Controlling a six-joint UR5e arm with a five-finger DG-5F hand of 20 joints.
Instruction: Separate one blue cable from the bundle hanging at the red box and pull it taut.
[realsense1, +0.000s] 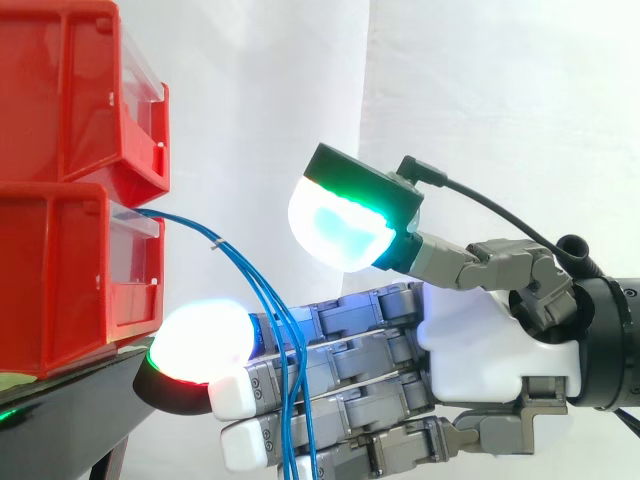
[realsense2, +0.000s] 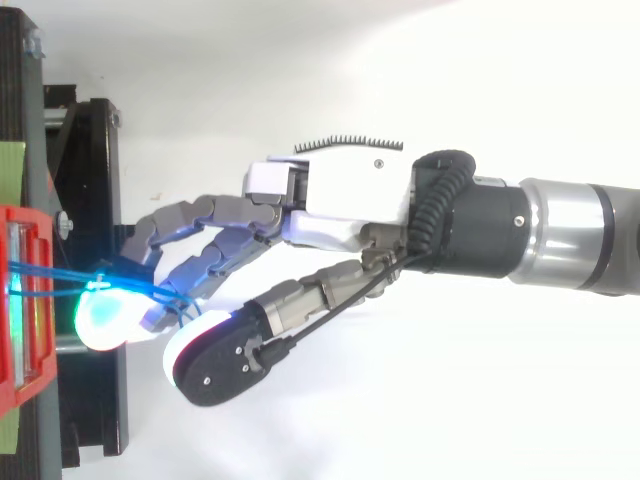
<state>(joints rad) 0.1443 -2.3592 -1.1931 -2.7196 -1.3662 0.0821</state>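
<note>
Hand (realsense1: 480, 340) comes in level from the right, fingers (realsense1: 340, 370) stretched toward the bins and only slightly bent, thumb (realsense1: 340, 225) lifted well clear above them. It reads as open, with nothing pinched.

Blue cables (realsense1: 250, 270) leave the front of the lower red box (realsense1: 60, 280) as a bundle with a small tie near the box, arc down to the right, then hang almost vertically across the fingers. In the top view they run from the box (realsense2: 20, 380) straight out to the fingers (realsense2: 200, 265).

Key relation: the cable axis is vertical where it crosses and the fingers are horizontal, so they meet roughly square, with the bundle behind the fingertips (realsense1: 200, 340). Cannot tell whether any strand already sits between two fingers.

Judgement: no single cable separated yet – the strands run close together.

Upper box (realsense1: 60, 90) and lower box sit stacked on the black stand (realsense1: 70, 400); contents hidden.
</note>
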